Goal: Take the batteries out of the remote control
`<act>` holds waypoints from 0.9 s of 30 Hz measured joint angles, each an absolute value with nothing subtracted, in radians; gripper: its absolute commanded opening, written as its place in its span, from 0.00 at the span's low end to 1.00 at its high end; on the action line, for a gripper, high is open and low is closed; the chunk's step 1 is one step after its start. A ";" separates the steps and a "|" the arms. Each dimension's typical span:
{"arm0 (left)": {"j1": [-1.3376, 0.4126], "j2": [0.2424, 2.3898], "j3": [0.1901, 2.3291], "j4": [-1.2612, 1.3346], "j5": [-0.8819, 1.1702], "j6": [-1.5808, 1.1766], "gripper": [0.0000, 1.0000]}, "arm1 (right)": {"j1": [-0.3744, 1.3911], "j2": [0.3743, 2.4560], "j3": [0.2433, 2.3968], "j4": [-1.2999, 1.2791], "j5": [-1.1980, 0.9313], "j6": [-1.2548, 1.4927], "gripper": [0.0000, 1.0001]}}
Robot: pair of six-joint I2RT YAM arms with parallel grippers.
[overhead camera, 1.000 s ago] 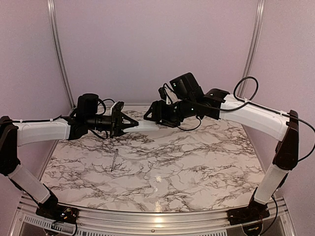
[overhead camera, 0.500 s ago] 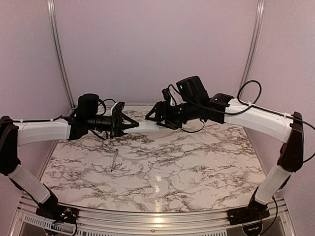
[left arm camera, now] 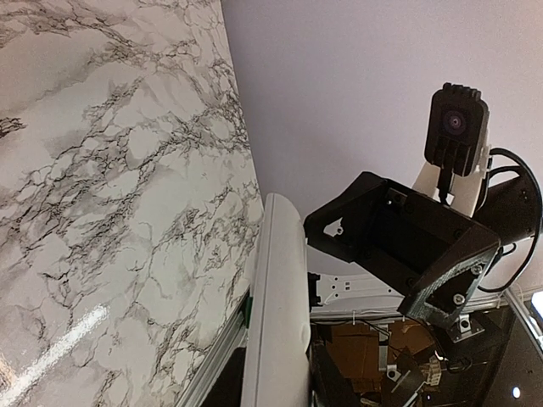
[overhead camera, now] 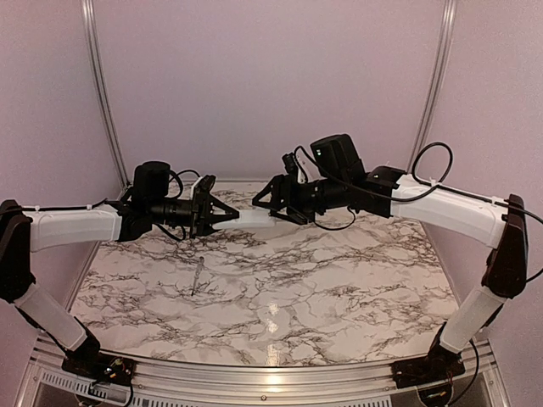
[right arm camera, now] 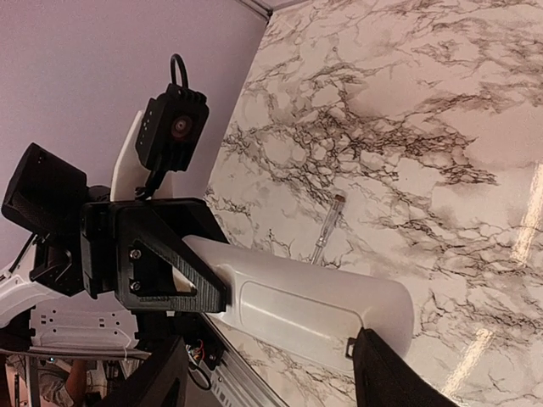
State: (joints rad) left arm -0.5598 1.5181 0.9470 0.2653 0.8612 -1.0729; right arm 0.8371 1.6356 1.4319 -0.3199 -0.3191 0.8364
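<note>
The left gripper [overhead camera: 229, 213] is clenched on one end of the remote [overhead camera: 254, 217], holding the white bar level in the air over the far half of the table [overhead camera: 339, 288]. The right gripper [overhead camera: 265, 203] meets the bar's other end with its jaws released and standing well apart. In the right wrist view one of its fingers [right arm camera: 386, 373] sits just beside that end; whether it touches cannot be told.

The face of the remote turned to the right wrist camera is plain white with a rounded panel outlined in it. Any print on it is too faint to read. The batteries are out of sight.

Both arms are raised from their bases and bent at the elbow, and their forearms reach inward so the wrists face each other. The left forearm lies about level, while the right one slopes up toward the middle. Below the left wrist a thin silvery tool [overhead camera: 197, 276] lies flat on the marble top.
</note>
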 measured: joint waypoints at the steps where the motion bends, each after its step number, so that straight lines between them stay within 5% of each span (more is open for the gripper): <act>1: -0.560 1.518 0.947 0.265 0.862 -1.073 0.00 | 0.836 1.635 1.431 -0.317 -0.323 0.838 0.65; 27: -0.551 1.508 0.947 0.273 0.926 -1.024 0.00 | 0.801 1.563 1.283 -0.121 -0.499 0.839 0.66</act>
